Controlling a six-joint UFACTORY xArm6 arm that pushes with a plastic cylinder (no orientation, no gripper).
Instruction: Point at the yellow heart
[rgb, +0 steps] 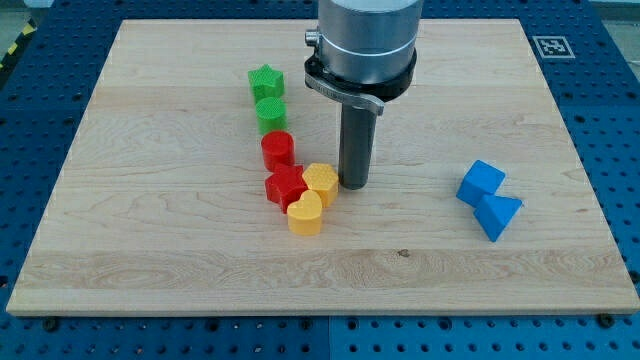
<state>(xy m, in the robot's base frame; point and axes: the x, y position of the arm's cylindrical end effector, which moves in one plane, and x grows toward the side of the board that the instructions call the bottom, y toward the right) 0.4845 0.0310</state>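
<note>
The yellow heart (306, 213) lay on the wooden worktop (180, 260), a little to the view's left of centre and below the middle, at the lower end of a loose column of blocks. Its upper edge touched, or very nearly touched, a second yellow block (322, 183), roughly hexagonal, which sat just above and slightly to the view's right. A red star-shaped block (285, 187) sat against the yellow hexagonal block on the view's left, and also close to the heart's upper left. Above that came a red cylinder (278, 149), then a green block (271, 113) of rounded outline whose exact shape could not be made out, and at the top of the column a green star (266, 81).

My tip (353, 184) rested on the worktop just to the view's right of the yellow hexagonal block, close beside it; whether the two touched could not be told from this angle. The tip stood above and to the view's right of the yellow heart, near but apart from it. The arm carried no grasping end effector, only the straight dark rod hanging from a grey housing, so no spread or pinch state applied.

Well apart, toward the view's right, two blue blocks sat touching each other: a blue cube-like block (481, 183) above and a blue wedge-shaped block (498, 215) below.
</note>
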